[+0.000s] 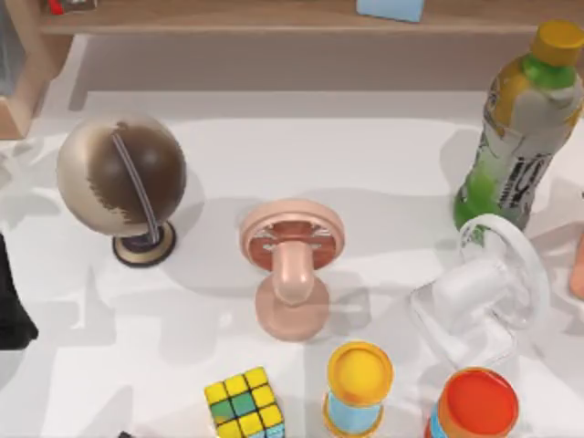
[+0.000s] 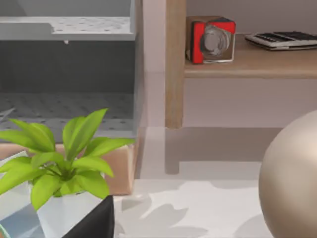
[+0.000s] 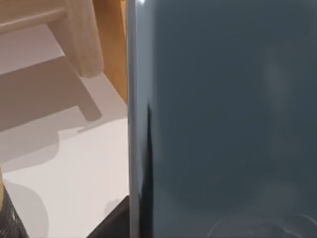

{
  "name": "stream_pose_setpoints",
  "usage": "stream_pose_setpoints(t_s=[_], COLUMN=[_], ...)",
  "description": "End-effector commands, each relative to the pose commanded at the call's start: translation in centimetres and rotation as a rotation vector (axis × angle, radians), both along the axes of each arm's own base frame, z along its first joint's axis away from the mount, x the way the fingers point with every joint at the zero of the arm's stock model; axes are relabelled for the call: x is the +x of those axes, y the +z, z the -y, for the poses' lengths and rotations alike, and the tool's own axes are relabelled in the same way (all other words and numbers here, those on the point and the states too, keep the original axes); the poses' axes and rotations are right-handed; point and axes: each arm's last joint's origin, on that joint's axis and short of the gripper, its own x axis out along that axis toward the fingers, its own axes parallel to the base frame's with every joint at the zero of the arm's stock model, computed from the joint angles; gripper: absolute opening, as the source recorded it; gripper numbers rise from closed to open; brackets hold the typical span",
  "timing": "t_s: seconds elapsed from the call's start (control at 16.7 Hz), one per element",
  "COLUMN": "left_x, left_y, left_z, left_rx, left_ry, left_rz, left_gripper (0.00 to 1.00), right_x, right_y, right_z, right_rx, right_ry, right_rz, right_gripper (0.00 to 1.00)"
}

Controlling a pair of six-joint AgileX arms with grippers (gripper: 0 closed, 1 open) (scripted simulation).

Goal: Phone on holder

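Note:
The phone [image 3: 223, 119], dark blue-grey and glossy, stands very close before the right wrist camera, with its long edge upright. My right gripper is shut on it, and one dark finger [image 3: 113, 222] shows beside the phone's lower edge. A small pink fan on a short neck and round foot stands in the middle of the table in the top view. My left arm [image 1: 11, 306] is parked at the table's left edge, beside the globe [image 1: 121, 175].
A green bottle [image 1: 520, 128] and a clear white stand [image 1: 484, 292] are on the right. Along the front are a puzzle cube [image 1: 245, 403], a yellow-topped cylinder [image 1: 359, 383] and an orange-topped can [image 1: 476, 404]. A wooden shelf [image 1: 274, 18] runs along the back. A potted plant [image 2: 59, 163] is near my left wrist.

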Motion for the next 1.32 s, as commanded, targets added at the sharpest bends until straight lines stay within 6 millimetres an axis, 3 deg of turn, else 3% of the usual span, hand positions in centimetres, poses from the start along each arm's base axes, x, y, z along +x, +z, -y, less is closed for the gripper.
stream_pose_setpoints(t_s=[0.42, 0.78, 1.32], left_x=[0.0, 0.0, 0.0], left_y=[0.0, 0.0, 0.0], left_z=[0.0, 0.0, 0.0], left_rx=[0.0, 0.0, 0.0], left_ry=[0.0, 0.0, 0.0], left_rz=[0.0, 0.0, 0.0], left_gripper=[1.0, 1.0, 1.0], right_x=[2.6, 2.9, 2.9], right_y=[-1.4, -1.5, -1.5], right_z=[1.4, 1.5, 1.5], right_rx=[-0.039, -0.046, -0.046], right_ry=[0.017, 0.023, 0.023], right_rz=[-0.036, -0.04, -0.04], right_gripper=[0.0, 0.0, 0.68])
